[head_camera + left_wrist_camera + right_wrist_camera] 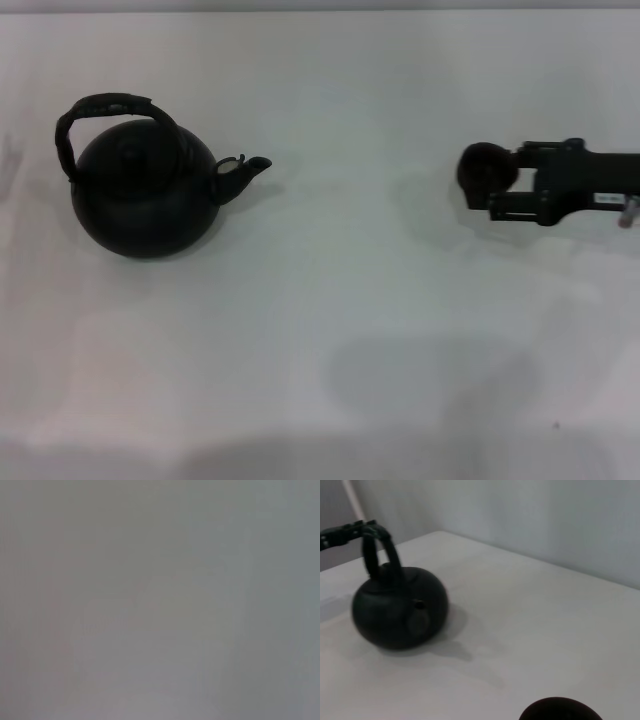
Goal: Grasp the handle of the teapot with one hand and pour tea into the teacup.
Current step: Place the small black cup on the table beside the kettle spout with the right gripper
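The teapot (140, 200) is large, round and matte black, and stands at the table's left with its short spout (250, 166) pointing right. Its wrapped arched handle (108, 106) rises over the lid. It also shows in the right wrist view (400, 607), with the handle (381, 550) upright. The small dark teacup (482, 168) is at the right, at the tip of my right gripper (503, 182), which reaches in from the right edge and looks shut on it. The cup's rim shows at the edge of the right wrist view (560, 709). My left gripper is out of the head view, but shows in the right wrist view.
The white table (340, 300) lies bare between teapot and cup. A grey wall (545, 520) stands behind the table's far edge. A thin dark bar (340, 534) shows behind the handle's top in the right wrist view; it is my left gripper. The left wrist view shows only blank grey.
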Controlling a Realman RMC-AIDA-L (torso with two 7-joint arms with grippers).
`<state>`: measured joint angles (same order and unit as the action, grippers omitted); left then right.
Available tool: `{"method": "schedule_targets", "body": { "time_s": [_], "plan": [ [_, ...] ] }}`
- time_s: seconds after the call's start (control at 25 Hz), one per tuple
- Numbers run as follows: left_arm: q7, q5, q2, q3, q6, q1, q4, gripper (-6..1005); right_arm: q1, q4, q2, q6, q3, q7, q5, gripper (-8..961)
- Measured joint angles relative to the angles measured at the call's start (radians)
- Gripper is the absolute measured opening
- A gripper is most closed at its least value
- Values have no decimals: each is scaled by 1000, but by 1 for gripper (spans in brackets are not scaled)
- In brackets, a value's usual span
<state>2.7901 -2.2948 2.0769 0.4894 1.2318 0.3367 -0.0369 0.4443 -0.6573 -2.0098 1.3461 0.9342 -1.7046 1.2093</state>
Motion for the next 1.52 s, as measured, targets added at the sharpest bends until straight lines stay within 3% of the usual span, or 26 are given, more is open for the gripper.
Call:
{"method": "schedule_targets", "body": {
  "time_s": [0.32,0.84,1.16,1.52],
  "plan": [
    [-12,0,2,0,0,-2,2,871,79,-2,-14,-120,203,54,48,698],
    [-22,0,3,0,-4,-2,3,869,109,-28,-15,-291,540,59,222,698],
    [-23,0,3,0,-7,1,3,868,106,-26,-15,-371,679,47,267,697],
    [-23,10,3,0,-3,-1,3,867,90,-17,-17,-429,705,5,273,697]
  ]
}}
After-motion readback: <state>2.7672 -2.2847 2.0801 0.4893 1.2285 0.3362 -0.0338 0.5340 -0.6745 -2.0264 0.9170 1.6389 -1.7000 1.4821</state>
